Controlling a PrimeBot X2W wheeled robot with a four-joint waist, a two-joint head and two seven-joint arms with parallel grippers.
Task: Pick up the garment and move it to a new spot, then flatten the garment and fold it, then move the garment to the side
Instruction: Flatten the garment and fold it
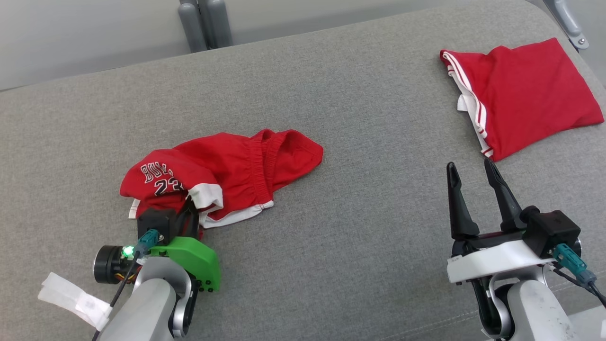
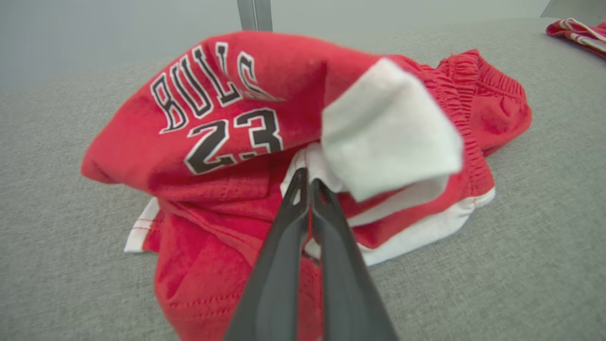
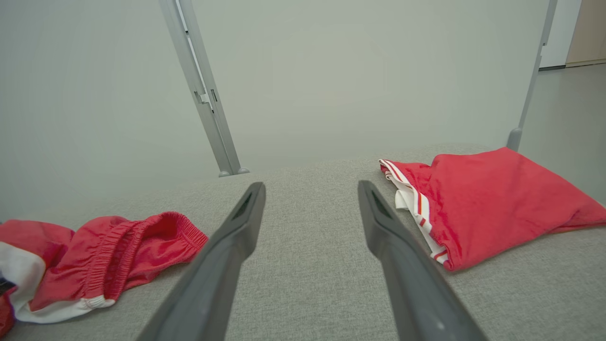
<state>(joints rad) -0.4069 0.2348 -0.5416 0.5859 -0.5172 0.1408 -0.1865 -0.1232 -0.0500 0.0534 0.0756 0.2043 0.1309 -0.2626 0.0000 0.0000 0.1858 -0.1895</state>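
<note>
The garment [image 1: 227,170], red shorts with white trim and "BULLS 23" print, lies crumpled on the grey padded surface [image 1: 341,246] at centre left. My left gripper [image 1: 191,213] reaches into its near edge from below. In the left wrist view the left gripper [image 2: 308,182] has its two dark fingers pressed together, pinching a fold of the garment [image 2: 213,142] beside the white trim. My right gripper [image 1: 471,168] stands open at the lower right, apart from any cloth. The right wrist view shows the right gripper [image 3: 310,189] spread wide over bare surface, with the garment [image 3: 118,255] off to its left.
A second red garment with white stripes [image 1: 525,94] lies folded at the far right, also in the right wrist view [image 3: 497,203]. Grey metal posts [image 1: 206,23] stand behind the surface's back edge, with a pale wall beyond. Another bracket [image 1: 568,23] sits at the right corner.
</note>
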